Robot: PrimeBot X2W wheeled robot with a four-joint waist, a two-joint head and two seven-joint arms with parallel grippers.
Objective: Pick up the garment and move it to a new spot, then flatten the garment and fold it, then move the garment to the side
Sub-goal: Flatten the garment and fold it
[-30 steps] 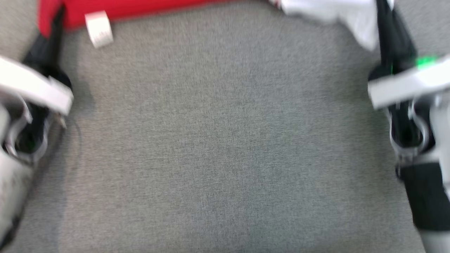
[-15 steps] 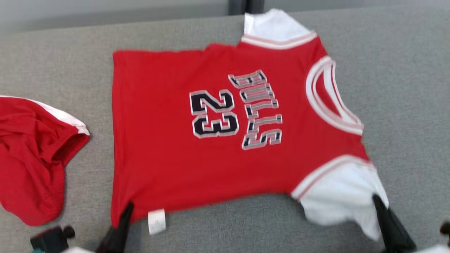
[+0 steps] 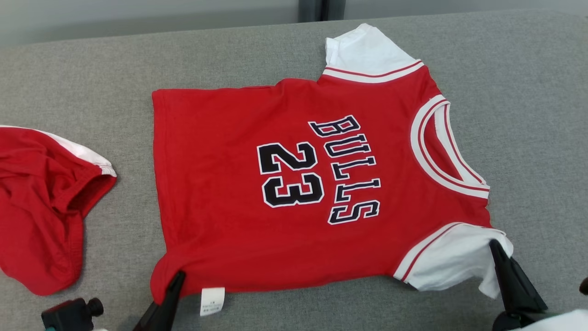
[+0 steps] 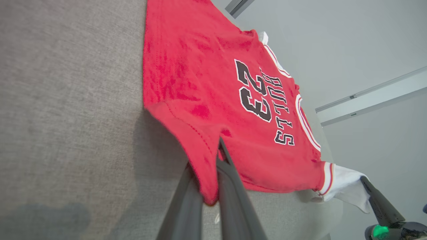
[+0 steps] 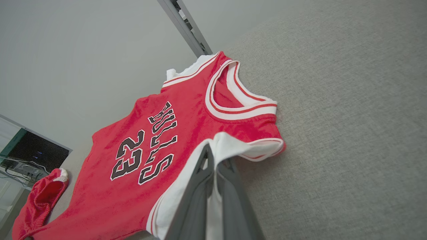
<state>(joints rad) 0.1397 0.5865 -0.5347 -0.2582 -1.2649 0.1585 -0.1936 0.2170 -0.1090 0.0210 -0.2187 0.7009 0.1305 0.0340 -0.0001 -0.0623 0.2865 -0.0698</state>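
Red jersey (image 3: 220,220) spread flat mid-worktop (image 3: 92,78), gripped at two corners.
At 7 o'clock the left jaws pinch its hem corner (image 3: 163,278); at 4 o'clock the right jaws pinch its white sleeve (image 3: 450,262); red shorts (image 3: 41,211) lie at 9 o'clock.

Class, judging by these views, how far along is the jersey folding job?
Done: the jersey lies spread on the grey surface. In hand: left end effector pinches its hem corner, right end effector its white sleeve. Left: flattening, folding, moving aside.
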